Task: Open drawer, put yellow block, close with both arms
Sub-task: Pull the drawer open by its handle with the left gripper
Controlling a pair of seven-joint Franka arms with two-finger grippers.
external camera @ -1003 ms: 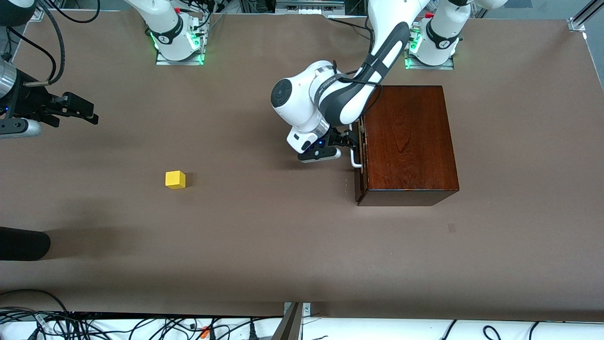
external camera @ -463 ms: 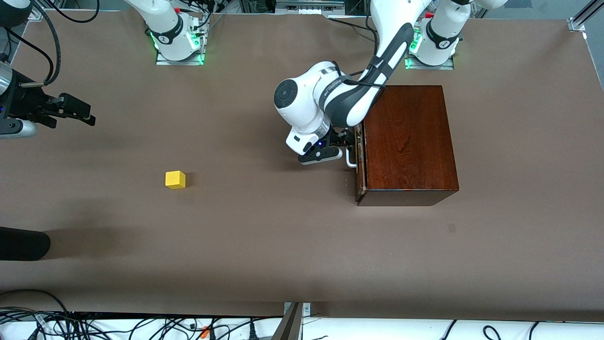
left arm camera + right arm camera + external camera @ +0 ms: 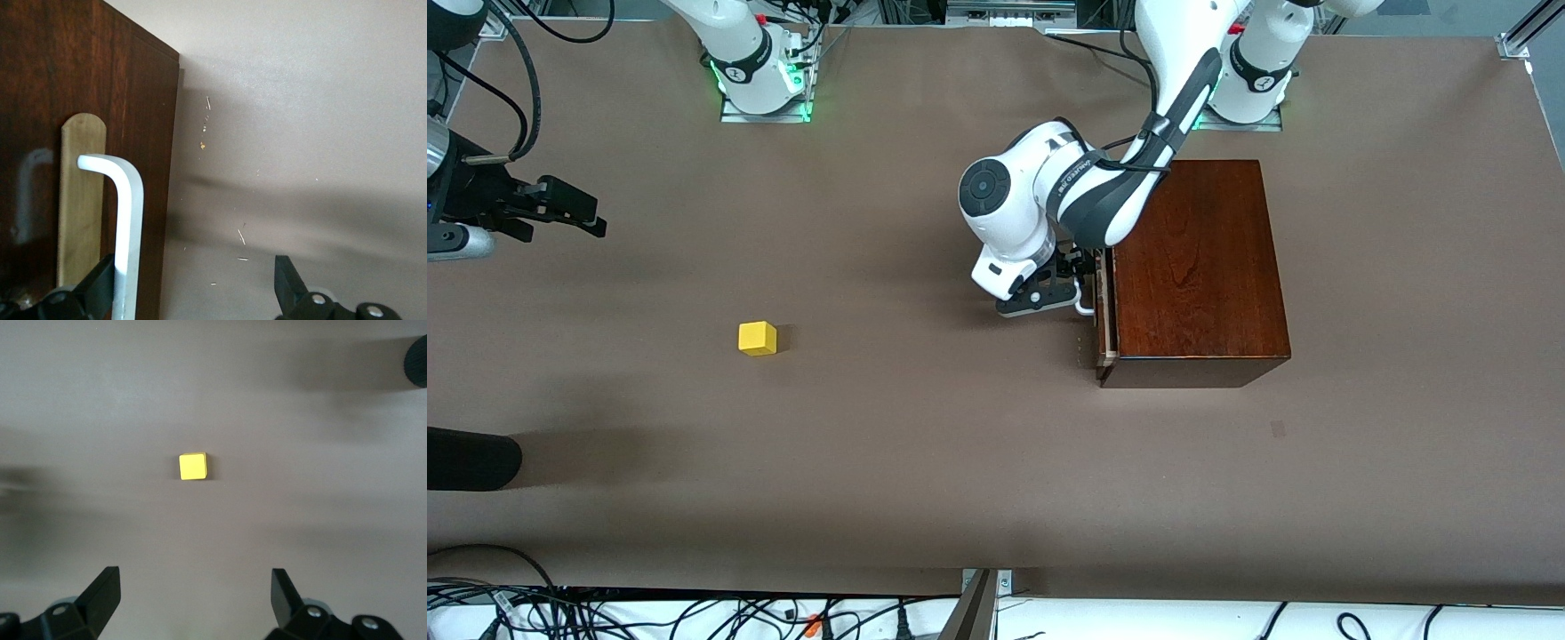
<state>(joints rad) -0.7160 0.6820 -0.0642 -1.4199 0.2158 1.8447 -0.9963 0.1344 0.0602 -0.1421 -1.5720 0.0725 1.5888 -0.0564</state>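
The glossy mahogany box [image 3: 1196, 267] stands toward the left arm's end of the table. Its drawer front [image 3: 1104, 307] sits slightly out from it, with the white handle [image 3: 1086, 307] on it. My left gripper [image 3: 1079, 283] is open at that handle. In the left wrist view the handle [image 3: 130, 220] stands inside the left gripper [image 3: 193, 290], close against one finger [image 3: 100, 287]. The yellow block [image 3: 757, 339] lies alone on the table toward the right arm's end. My right gripper [image 3: 569, 206] hangs open over the table's end. In the right wrist view the block [image 3: 193, 466] lies well ahead of the right gripper [image 3: 193, 593].
A black rounded object [image 3: 471, 458] pokes in at the table's edge near the block, also seen as a dark object [image 3: 417, 360] in the right wrist view. Cables [image 3: 605, 613] run along the table's near edge. The arm bases [image 3: 760, 80] stand at the back.
My left gripper has turned and drawn slightly away from the box with the handle, starting to pull the drawer out. The right gripper drew slightly toward the table's end, then held. The block has not moved.
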